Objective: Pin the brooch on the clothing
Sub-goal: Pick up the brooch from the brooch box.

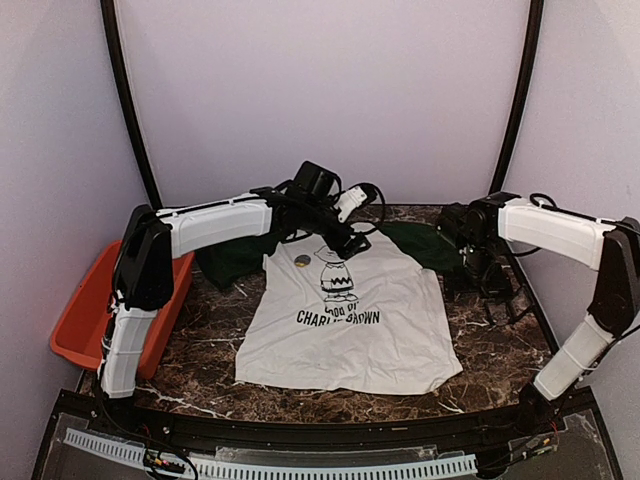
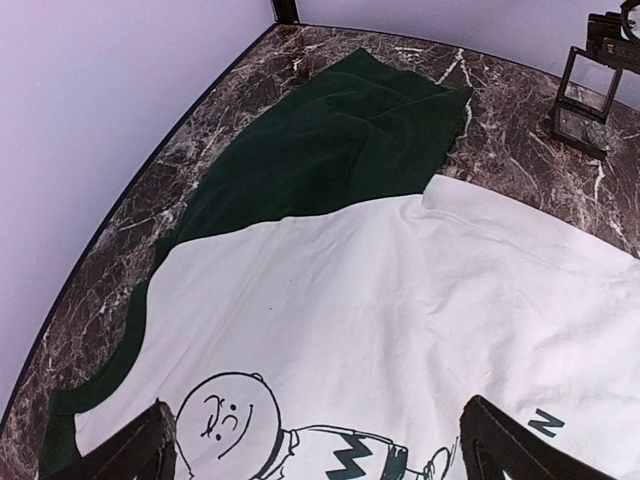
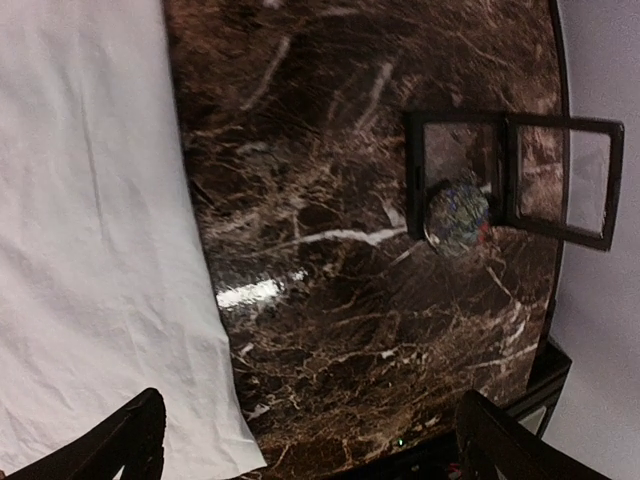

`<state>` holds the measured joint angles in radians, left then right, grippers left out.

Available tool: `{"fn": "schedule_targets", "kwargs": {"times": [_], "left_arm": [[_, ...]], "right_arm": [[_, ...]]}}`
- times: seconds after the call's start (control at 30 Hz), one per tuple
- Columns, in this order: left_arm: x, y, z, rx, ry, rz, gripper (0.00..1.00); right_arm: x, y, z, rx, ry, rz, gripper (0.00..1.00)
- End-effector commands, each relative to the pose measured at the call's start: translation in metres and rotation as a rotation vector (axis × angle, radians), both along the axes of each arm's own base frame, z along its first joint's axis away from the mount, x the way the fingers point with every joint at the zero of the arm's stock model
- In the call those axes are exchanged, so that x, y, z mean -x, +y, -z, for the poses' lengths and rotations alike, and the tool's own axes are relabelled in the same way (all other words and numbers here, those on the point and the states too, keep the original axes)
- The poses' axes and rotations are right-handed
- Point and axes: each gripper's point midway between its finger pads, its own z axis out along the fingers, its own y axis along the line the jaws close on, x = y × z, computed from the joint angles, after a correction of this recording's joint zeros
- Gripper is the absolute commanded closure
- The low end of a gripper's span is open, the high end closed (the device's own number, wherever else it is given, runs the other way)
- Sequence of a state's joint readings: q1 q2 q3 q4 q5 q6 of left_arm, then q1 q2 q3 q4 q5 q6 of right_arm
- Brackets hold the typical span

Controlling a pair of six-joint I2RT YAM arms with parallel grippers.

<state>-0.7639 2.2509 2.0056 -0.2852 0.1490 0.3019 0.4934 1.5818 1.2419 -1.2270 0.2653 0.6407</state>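
Note:
The clothing (image 1: 350, 320) is a white T-shirt with dark green sleeves and a black cartoon boy print, lying flat mid-table. A small round disc (image 1: 302, 260) lies on its chest, left of the print. My left gripper (image 1: 352, 240) hovers over the collar end, open and empty. In the left wrist view the left gripper (image 2: 320, 440) straddles the boy's head (image 2: 225, 415). A round glittery brooch (image 3: 458, 213) rests on an open black box (image 3: 515, 178). My right gripper (image 1: 478, 275) is open and empty; in the right wrist view it (image 3: 305, 440) is over bare table beside the shirt's edge (image 3: 90, 250).
An orange bin (image 1: 85, 310) sits off the table's left edge. The open black box also shows right of the shirt in the top view (image 1: 500, 300) and the left wrist view (image 2: 590, 100). A green sleeve (image 2: 340, 140) lies spread towards the back wall.

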Motion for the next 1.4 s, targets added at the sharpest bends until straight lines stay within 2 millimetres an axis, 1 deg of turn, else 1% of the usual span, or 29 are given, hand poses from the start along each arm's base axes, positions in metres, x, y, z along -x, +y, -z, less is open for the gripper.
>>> {"fn": "schedule_targets", "kwargs": {"times": [0.0, 0.07, 0.13, 0.23, 0.4, 0.57, 0.73, 0.8, 1.0, 1.13, 1.27, 1.37], "left_arm": [[-0.001, 0.007, -0.016, 0.006, -0.031, -0.012, 0.01], [-0.003, 0.01, -0.018, -0.006, -0.042, -0.031, 0.01], [-0.002, 0.011, -0.023, -0.007, -0.052, -0.03, 0.01], [-0.001, 0.012, -0.031, 0.0, -0.064, -0.027, 0.01], [0.001, 0.01, -0.037, 0.014, -0.071, -0.021, 0.01], [0.004, 0.007, -0.038, 0.018, -0.071, -0.013, 0.01], [0.008, 0.005, -0.035, -0.002, -0.084, -0.006, 0.01], [0.009, 0.004, -0.034, -0.006, -0.088, -0.003, 0.01], [0.012, 0.002, -0.027, -0.022, -0.094, 0.002, 0.01], [0.01, 0.0, -0.028, 0.0, -0.095, -0.012, 0.01], [0.01, -0.002, -0.029, 0.038, -0.063, -0.032, 0.01], [0.013, 0.005, -0.03, 0.019, -0.036, -0.054, 0.01]], "right_arm": [[0.035, -0.04, 0.0, 0.162, 0.018, 0.242, 0.02], [0.044, -0.049, 0.005, 0.178, 0.005, 0.306, 0.02], [0.048, -0.057, 0.009, 0.165, -0.015, 0.38, 0.03], [0.046, -0.063, 0.012, 0.085, -0.066, 0.468, 0.04], [0.035, -0.076, 0.016, 0.015, -0.158, 0.565, 0.06], [0.02, -0.077, 0.026, -0.09, -0.209, 0.614, 0.07], [0.011, -0.089, 0.036, -0.129, -0.248, 0.677, 0.07], [0.006, -0.091, 0.041, -0.159, -0.254, 0.689, 0.07], [0.004, -0.098, 0.056, -0.179, -0.238, 0.724, 0.08], [-0.002, -0.099, 0.058, -0.195, -0.264, 0.719, 0.08], [0.009, -0.099, 0.064, -0.223, -0.307, 0.747, 0.08], [0.012, -0.099, 0.057, -0.26, -0.363, 0.752, 0.08]]}}
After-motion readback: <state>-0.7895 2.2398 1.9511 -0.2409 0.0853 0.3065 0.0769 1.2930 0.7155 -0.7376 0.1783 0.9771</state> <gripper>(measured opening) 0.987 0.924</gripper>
